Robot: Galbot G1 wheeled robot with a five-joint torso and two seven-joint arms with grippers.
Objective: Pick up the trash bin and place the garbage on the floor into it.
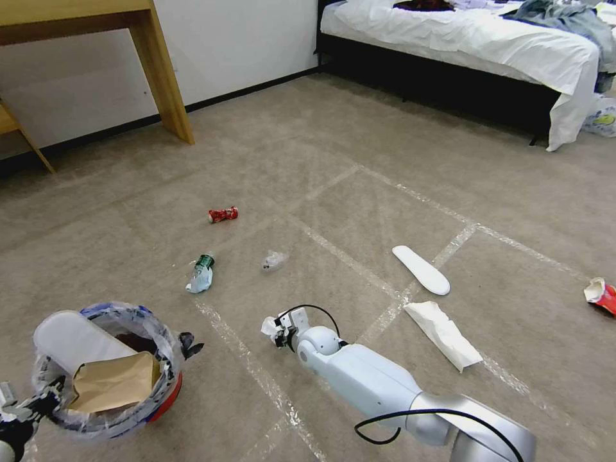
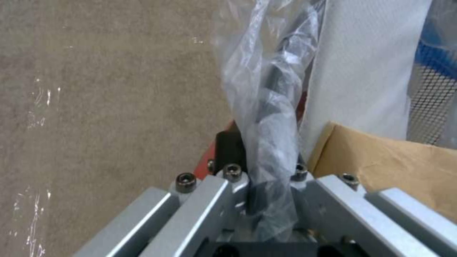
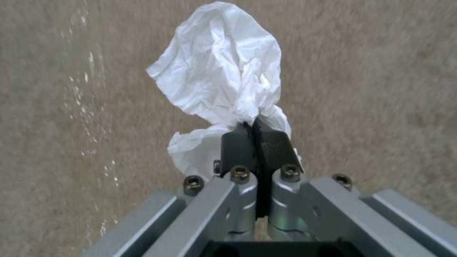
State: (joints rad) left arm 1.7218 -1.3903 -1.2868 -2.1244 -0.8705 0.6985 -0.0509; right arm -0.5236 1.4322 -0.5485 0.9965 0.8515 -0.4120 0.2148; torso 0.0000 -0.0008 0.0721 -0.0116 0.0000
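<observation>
The red trash bin (image 1: 168, 396) with its clear liner sits low at the head view's left, holding a white slipper (image 1: 74, 340) and a brown paper bag (image 1: 115, 382). My left gripper (image 1: 45, 398) is shut on the bin's rim (image 2: 269, 117), with the liner bunched between its fingers. My right gripper (image 1: 277, 330) hangs over the carpet to the right of the bin, shut on a crumpled white tissue (image 3: 224, 71). On the floor lie a red can (image 1: 222, 214), a bluish bottle (image 1: 201, 274), a clear wrapper (image 1: 274, 260), a second slipper (image 1: 421, 269), a white paper wrapper (image 1: 444, 333) and a red crushed wrapper (image 1: 602, 295).
A wooden table leg (image 1: 163, 77) stands at the back left by the wall. A bed (image 1: 462, 45) with white sheets fills the back right, a plastic bag (image 1: 602, 119) beside it. Whitish tape lines (image 1: 346, 260) cross the carpet.
</observation>
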